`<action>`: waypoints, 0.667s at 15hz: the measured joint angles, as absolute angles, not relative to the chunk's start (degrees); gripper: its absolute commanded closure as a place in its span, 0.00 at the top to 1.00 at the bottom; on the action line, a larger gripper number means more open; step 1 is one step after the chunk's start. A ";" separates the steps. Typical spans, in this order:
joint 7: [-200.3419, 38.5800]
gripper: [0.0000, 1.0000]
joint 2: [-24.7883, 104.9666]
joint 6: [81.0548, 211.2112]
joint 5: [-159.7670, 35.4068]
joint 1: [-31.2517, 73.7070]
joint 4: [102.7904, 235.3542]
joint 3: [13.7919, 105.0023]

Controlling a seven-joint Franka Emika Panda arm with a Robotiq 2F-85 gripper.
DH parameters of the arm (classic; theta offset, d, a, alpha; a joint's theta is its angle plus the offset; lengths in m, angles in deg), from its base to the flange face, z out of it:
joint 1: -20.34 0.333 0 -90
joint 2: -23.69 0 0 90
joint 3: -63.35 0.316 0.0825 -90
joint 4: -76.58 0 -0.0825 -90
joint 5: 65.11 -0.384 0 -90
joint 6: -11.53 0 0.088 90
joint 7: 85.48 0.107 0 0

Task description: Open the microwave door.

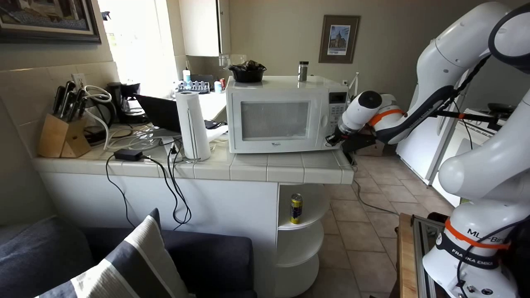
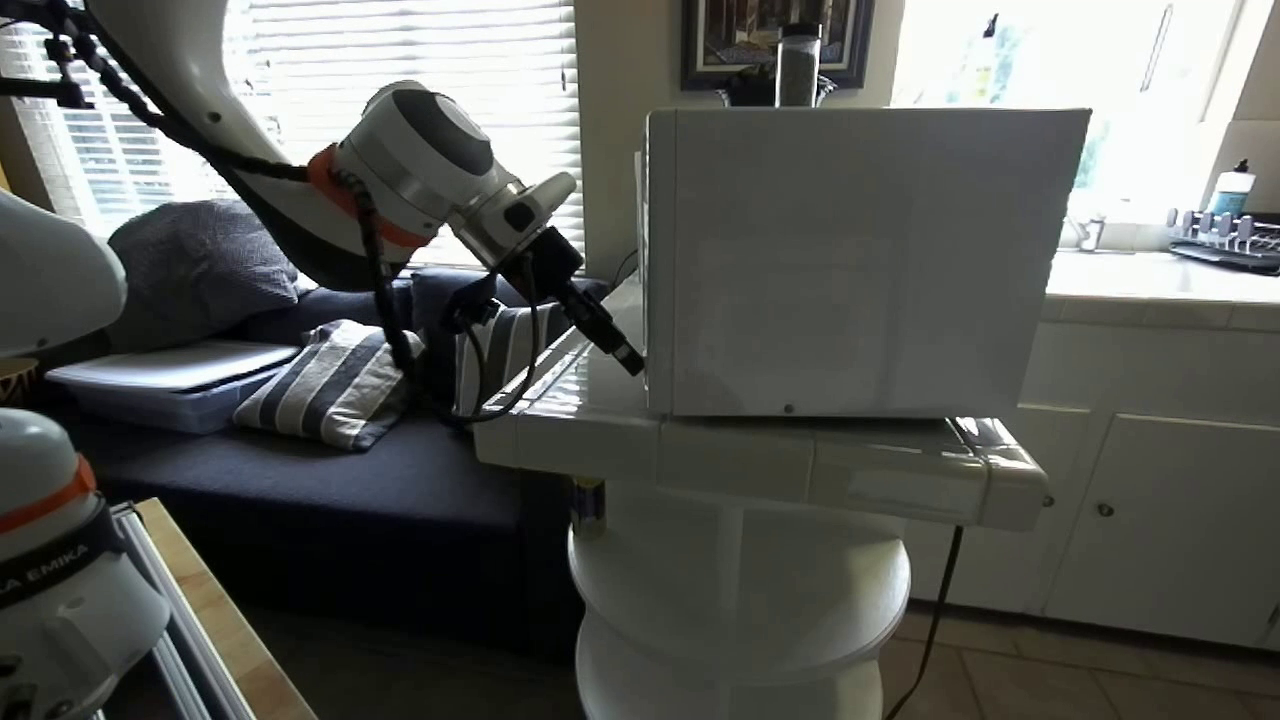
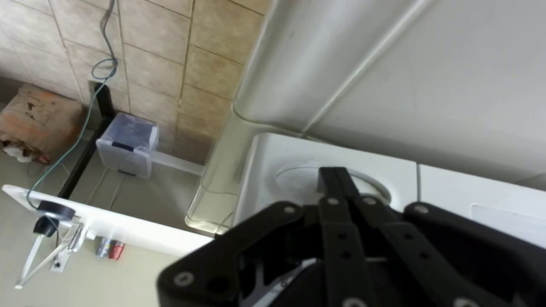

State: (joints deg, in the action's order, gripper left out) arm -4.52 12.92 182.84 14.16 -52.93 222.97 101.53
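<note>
We slant the arm (image 1: 441,68) down, gripper (image 3: 334,171) pressed together, its tip at four o'clock of the microwave (image 1: 287,112), door (image 1: 273,124) closed.

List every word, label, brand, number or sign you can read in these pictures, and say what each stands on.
"FRANKA EMIKA": black band around the robot's base.
"ML": the same base, above that band; the letters after it, perhaps "Bin", are unclear.
Too small or blurred to read: the logo on the microwave door, the markings on the control strip and can, the lettering on the arm's dark strip.
</note>
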 measured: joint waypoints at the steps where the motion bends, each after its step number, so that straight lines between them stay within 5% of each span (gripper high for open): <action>1: -2.38 0.00 13.02 182.84 17.52 -53.26 222.66 101.79; 10: 15.85 0.00 14.86 177.26 45.40 -52.80 220.59 103.74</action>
State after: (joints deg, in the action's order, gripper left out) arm 15.85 14.86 177.26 45.40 -52.80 220.59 103.74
